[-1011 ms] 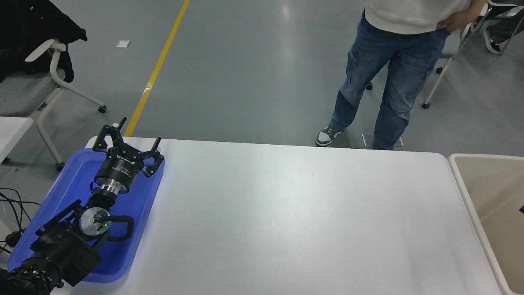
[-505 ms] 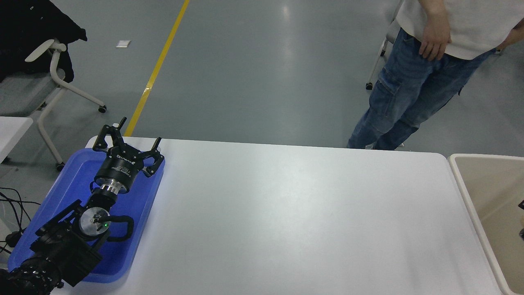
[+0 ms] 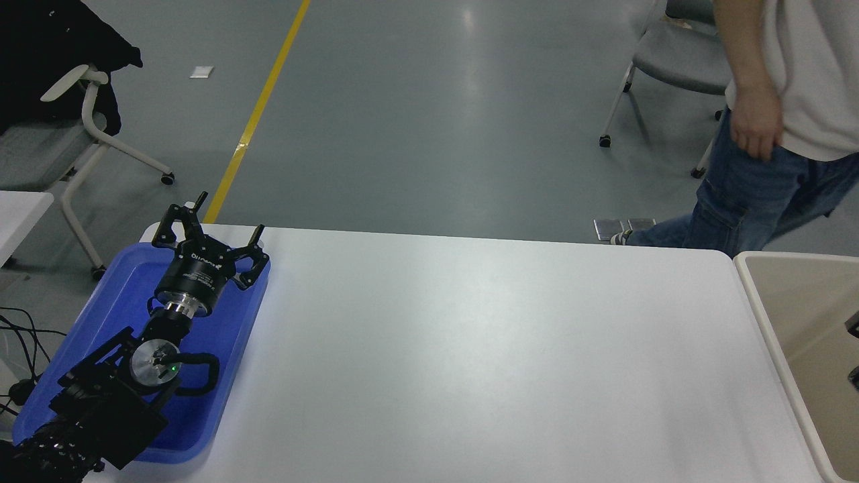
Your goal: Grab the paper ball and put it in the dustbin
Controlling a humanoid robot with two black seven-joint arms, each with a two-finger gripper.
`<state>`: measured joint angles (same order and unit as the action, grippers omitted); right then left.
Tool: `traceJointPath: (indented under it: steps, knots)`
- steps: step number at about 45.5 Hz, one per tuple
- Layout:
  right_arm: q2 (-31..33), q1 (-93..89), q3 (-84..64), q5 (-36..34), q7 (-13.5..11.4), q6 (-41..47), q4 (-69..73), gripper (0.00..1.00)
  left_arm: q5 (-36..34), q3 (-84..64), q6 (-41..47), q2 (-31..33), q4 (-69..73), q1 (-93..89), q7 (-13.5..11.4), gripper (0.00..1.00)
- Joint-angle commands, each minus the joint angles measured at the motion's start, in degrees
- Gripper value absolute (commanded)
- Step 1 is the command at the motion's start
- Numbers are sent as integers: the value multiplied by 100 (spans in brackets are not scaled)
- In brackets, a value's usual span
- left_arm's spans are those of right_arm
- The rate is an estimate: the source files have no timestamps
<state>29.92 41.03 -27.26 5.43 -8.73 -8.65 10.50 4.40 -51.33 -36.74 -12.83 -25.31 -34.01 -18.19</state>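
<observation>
Left gripper (image 3: 207,231) parked over blue tray (image 3: 107,295), fingers spread, holding nothing.
No paper ball visible anywhere on white table (image 3: 470,349). Dustbin (image 3: 762,302) at right table edge; small dark bits at frame edge above it, too cropped to identify. Person (image 3: 778,127) standing far right, 1 hand hanging.

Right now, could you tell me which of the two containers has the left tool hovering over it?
The blue tray at the table's left end: the left tool sits above it, while the beige dustbin stands at the right edge.
</observation>
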Motion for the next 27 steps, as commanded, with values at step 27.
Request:
traceJointPath:
  steps: [27]
  knots:
    - [867,-1290,7252,-86,12,381,3572,100,-1,0,0,0,0,0,0,100]
